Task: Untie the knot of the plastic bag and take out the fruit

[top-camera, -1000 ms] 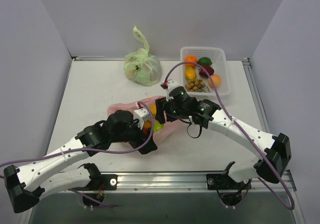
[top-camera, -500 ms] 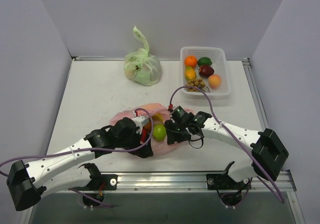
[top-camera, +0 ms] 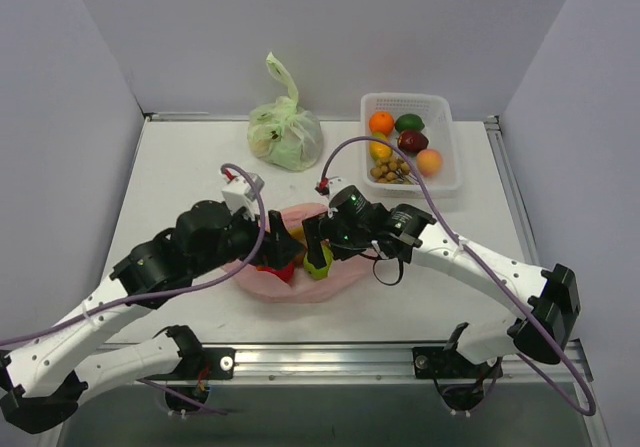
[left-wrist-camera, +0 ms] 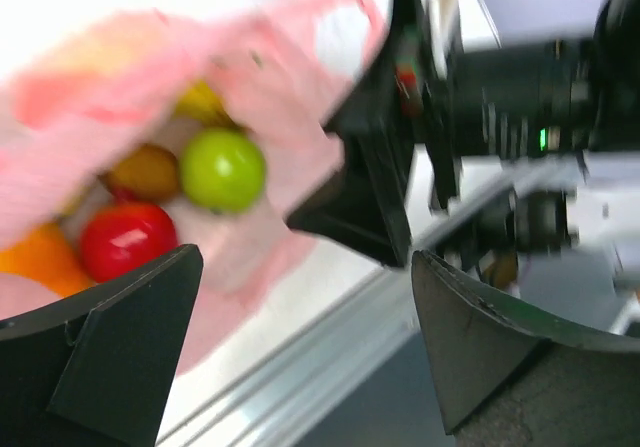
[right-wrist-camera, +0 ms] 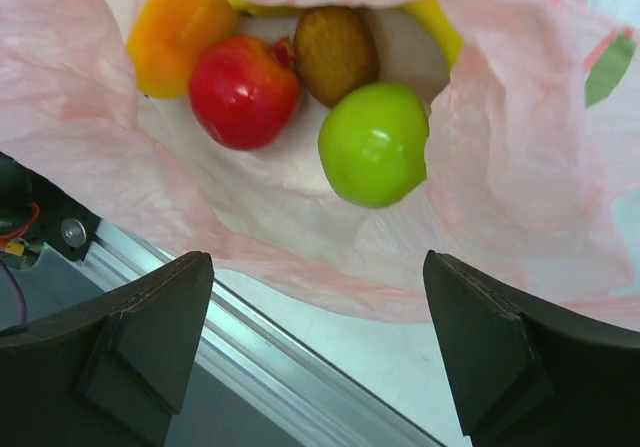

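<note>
Left gripper (left-wrist-camera: 305, 262) and right gripper (right-wrist-camera: 318, 262), jaws open and empty, above the plastic bag (right-wrist-camera: 500, 167)'s spread mouth; earlier the left one sat lower against it.

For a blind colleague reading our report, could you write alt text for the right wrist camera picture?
An open pink plastic bag holds a red apple, a green apple, an orange fruit and a brown fruit. The right gripper is open, its dark fingers at the bottom corners.

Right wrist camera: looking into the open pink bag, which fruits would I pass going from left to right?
orange-yellow fruit → red apple → brown fruit → green apple.
</note>
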